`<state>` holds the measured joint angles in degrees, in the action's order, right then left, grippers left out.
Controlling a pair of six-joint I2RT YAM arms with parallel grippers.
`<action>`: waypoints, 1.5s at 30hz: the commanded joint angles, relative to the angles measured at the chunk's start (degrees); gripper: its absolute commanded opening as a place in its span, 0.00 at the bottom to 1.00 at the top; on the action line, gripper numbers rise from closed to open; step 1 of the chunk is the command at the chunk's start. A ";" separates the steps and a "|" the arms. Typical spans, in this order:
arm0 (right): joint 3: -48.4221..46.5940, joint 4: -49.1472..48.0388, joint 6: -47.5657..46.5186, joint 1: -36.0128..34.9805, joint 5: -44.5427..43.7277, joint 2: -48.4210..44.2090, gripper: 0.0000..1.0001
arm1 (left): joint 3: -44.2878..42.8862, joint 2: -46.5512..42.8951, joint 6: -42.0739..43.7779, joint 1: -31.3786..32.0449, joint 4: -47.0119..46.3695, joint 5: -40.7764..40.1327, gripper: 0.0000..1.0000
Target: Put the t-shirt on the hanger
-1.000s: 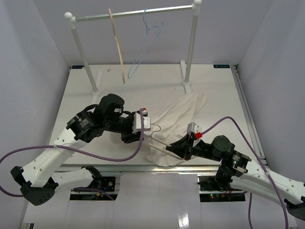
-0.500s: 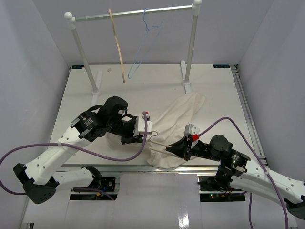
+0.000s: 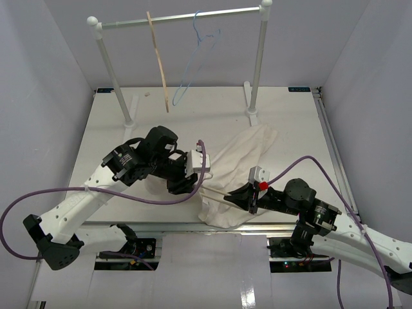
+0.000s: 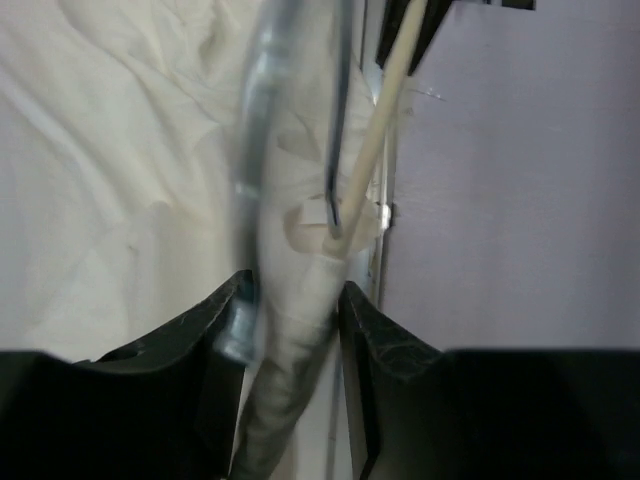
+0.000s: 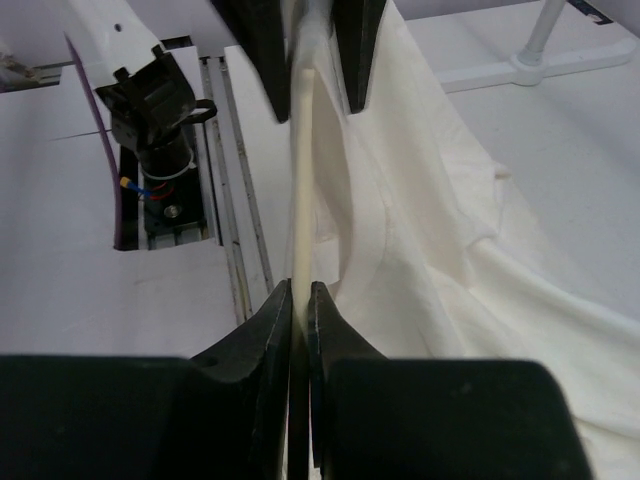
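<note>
Cream cotton, wrinkled: the shirt [image 3: 243, 154] lies heaped on the table, right of centre. The left gripper [image 4: 293, 292] sits at its left edge, jaws apart astride a roll of cloth and the hanger's neck; whether they bite, cannot tell. The hanger [image 5: 300, 170] runs rightward to the right gripper [image 5: 298, 292], which is pinched flat on its arm. Judgement: the right should hold the hanger level while the left draws cloth over the arm in small pulls, minding the hook [image 4: 255, 140].
</note>
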<state>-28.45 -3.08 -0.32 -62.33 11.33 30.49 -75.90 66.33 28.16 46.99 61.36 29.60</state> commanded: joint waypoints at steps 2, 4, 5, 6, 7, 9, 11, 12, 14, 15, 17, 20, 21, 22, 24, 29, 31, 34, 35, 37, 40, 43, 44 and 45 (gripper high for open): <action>-3.81 -8.95 -1.62 0.10 0.27 -2.55 0.08 | -0.91 -3.88 -0.44 0.29 0.57 -1.16 0.10; -3.86 -8.76 -1.70 0.10 0.38 -2.65 0.08 | -0.91 -4.33 -0.55 0.27 0.64 -2.56 0.00; -3.91 -8.73 -1.70 0.10 0.41 -2.68 0.08 | -0.99 -4.39 -0.09 0.24 1.04 -2.43 0.00; -3.97 -8.70 -1.70 0.10 0.44 -2.71 0.08 | -1.07 -4.44 0.36 0.21 1.45 -2.30 0.00; -3.98 -8.70 -1.80 0.15 0.24 -2.71 0.08 | -1.35 -4.46 0.49 0.20 1.66 -1.96 0.00; -3.98 -8.78 -1.96 0.10 -0.40 -2.47 0.08 | -1.86 -4.62 0.74 0.20 2.07 -1.58 0.00; -3.82 -8.68 -2.25 0.10 -0.47 -2.19 0.08 | -1.96 -4.91 1.38 0.21 2.36 -1.54 0.00; -3.95 -8.38 -2.65 0.10 0.44 -2.12 0.08 | -1.76 -5.22 1.55 0.24 2.43 -2.72 0.03; -4.25 -7.62 -3.39 0.10 2.06 -2.07 0.08 | -1.45 -5.89 1.56 0.27 2.36 -5.10 0.16; -4.46 -7.00 -3.64 0.10 2.57 -2.19 0.08 | -1.45 -6.35 1.02 0.23 1.99 -6.36 0.32; -4.68 -6.00 -4.02 0.14 3.45 -2.74 0.08 | -1.79 -7.37 -0.55 0.25 0.90 -7.77 0.44; -4.91 -4.57 -4.35 0.19 5.44 -3.50 0.08 | -3.46 -8.46 -2.51 0.22 0.30 -7.22 0.49; -5.15 -3.77 -4.53 0.19 7.33 -3.65 0.08 | -4.40 -8.55 -2.88 0.25 0.88 -6.15 0.52; -5.40 -2.98 -4.72 0.19 9.23 -3.81 0.08 | -5.35 -8.65 -3.25 0.28 1.46 -5.08 0.54; -6.16 -1.94 -5.33 0.19 12.24 -3.75 0.08 | -7.11 -7.95 -3.88 0.21 3.62 -2.70 0.59; -7.54 1.25 -6.09 0.19 12.34 -3.80 0.08 | -8.88 -6.60 -4.35 0.29 6.43 0.67 0.70; -7.45 1.41 -6.25 0.12 12.22 -4.35 0.08 | -7.45 -7.15 -3.82 0.22 6.24 1.29 0.70; -7.27 1.41 -6.27 0.10 12.25 -4.75 0.08 | -5.67 -7.44 -3.31 0.29 6.21 2.07 0.69; -7.31 1.41 -6.27 0.10 12.09 -4.67 0.08 | -5.17 -7.23 -3.15 0.29 6.29 2.68 0.69; -7.55 1.25 -6.41 0.10 11.91 -4.15 0.08 | -4.46 -6.51 -2.66 0.20 6.35 3.71 0.69; -7.93 0.98 -6.62 0.10 11.62 -3.17 0.08 | -3.15 -5.63 -2.07 0.20 5.88 6.53 0.67; -8.42 0.85 -6.58 0.19 11.73 -1.68 0.08 | -2.77 -4.44 -1.84 0.20 4.40 7.89 0.60; -8.39 0.72 -6.52 0.17 11.76 -1.47 0.08 | -2.76 -4.18 -1.52 0.20 4.07 8.44 0.54; -8.12 0.45 -6.45 0.10 11.70 -1.40 0.08 | -2.76 -4.11 -0.92 0.20 3.60 8.71 0.42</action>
<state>-32.66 3.75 -6.26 -61.95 21.85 28.88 -79.05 61.51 25.58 47.35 66.83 33.84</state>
